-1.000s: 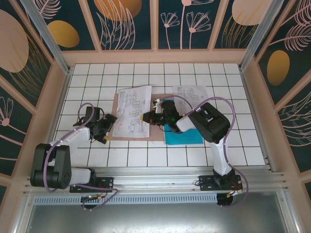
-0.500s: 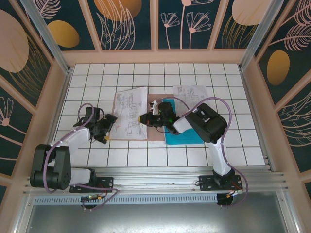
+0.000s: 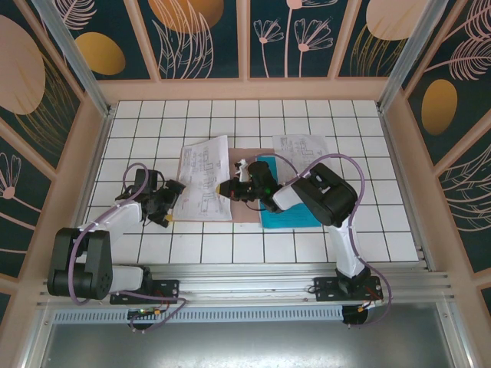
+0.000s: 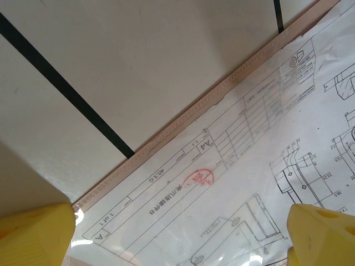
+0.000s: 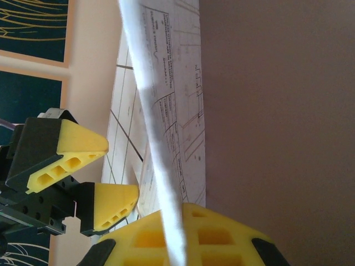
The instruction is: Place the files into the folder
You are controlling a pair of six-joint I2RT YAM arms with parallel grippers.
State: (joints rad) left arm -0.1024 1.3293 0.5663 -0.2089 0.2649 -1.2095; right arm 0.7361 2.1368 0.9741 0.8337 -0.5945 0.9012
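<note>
The printed sheet [image 3: 201, 178] is being gripped at its right edge by the right end effector [image 3: 225, 187], with the sheet extending leftward from it. The left end effector [image 3: 167, 205] is being held open near the opposite edge.

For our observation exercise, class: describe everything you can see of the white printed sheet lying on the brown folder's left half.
The printed sheet is thin white paper carrying black technical line drawings, tables, a title block marked A4 and a red round stamp. It lies slightly skewed on the left half of the brown folder, whose edge peeks out beside it. Its right edge is lifted, pinched in the right gripper; the open left gripper hovers at its left edge.
</note>
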